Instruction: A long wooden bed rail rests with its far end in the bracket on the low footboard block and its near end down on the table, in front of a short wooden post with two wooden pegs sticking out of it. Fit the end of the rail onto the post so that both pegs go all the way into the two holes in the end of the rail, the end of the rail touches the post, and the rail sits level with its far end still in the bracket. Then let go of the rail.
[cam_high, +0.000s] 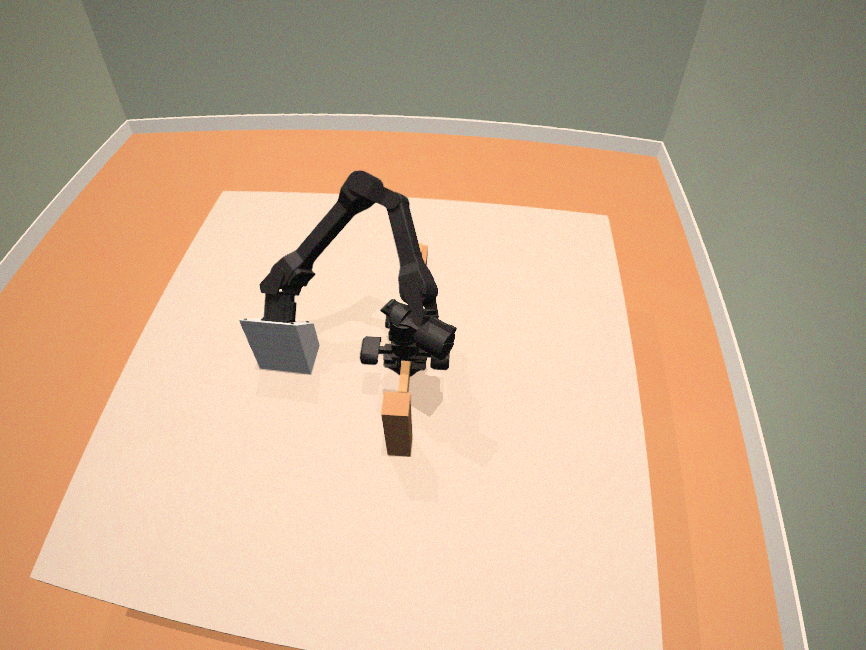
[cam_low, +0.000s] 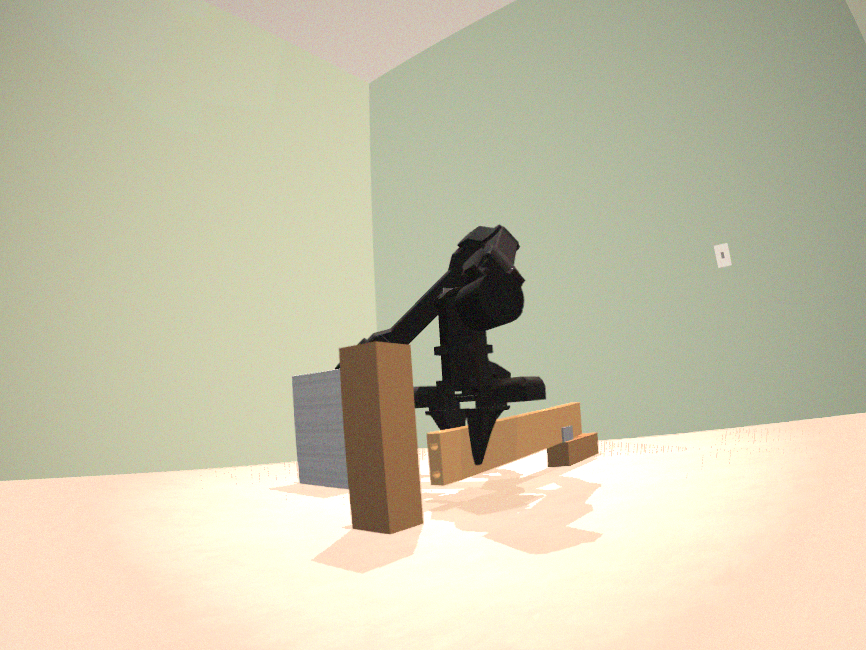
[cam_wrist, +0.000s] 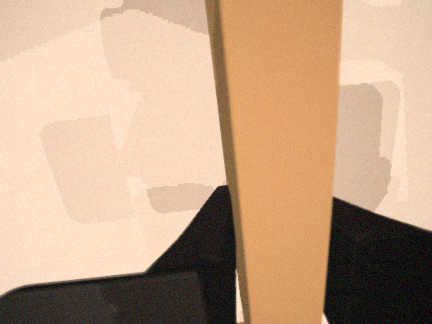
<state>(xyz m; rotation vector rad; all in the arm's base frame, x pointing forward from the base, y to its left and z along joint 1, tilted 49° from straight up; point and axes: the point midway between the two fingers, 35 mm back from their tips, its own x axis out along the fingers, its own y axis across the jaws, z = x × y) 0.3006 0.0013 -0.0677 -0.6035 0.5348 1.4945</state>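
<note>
The wooden rail (cam_high: 404, 378) (cam_low: 531, 431) (cam_wrist: 285, 115) is held near its near end by my gripper (cam_high: 405, 368) (cam_low: 463, 447) (cam_wrist: 252, 192), which is shut on it with one finger on each side. The near end is raised off the table, and the rail looks close to level. Its end face shows two holes in the exterior view. Its far end is at the grey bracket (cam_low: 567, 433) on the low footboard block (cam_low: 584, 448). The upright post (cam_high: 398, 435) (cam_low: 381, 433) stands just beyond the near end, apart from it. The pegs are hidden behind the post.
The arm's base stands on a grey block (cam_high: 283, 347) (cam_low: 318, 428) to the left of the rail. The pale table top (cam_high: 524, 545) (cam_low: 664, 552) carries shadows of the arm, the rail and the post.
</note>
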